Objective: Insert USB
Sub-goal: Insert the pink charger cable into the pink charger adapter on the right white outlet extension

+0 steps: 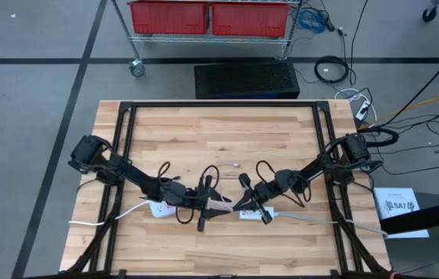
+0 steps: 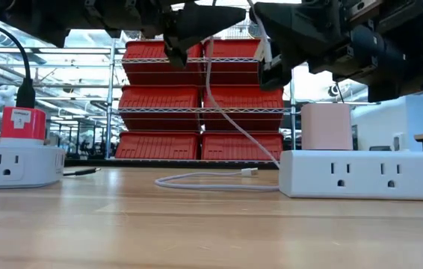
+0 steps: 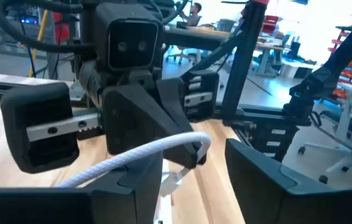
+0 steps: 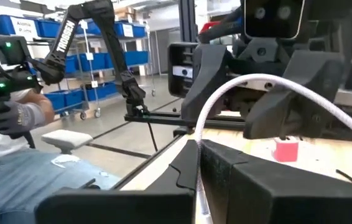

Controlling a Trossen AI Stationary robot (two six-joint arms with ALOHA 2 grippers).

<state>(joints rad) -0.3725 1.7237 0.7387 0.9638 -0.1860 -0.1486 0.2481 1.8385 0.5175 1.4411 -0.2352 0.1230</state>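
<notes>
White braided USB cable (image 4: 269, 84) arched between both arms, its tail (image 2: 219, 179) curled on the wood near the white power strip (image 2: 365, 173)

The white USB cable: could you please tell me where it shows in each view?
High view: white USB cable between the two grippers, centre.
Low view: hangs down the middle, loops on the table.
Left wrist view: arcs across the lower middle.
Right wrist view: arches over the centre.
Shared landmark: the cable itself.
</notes>
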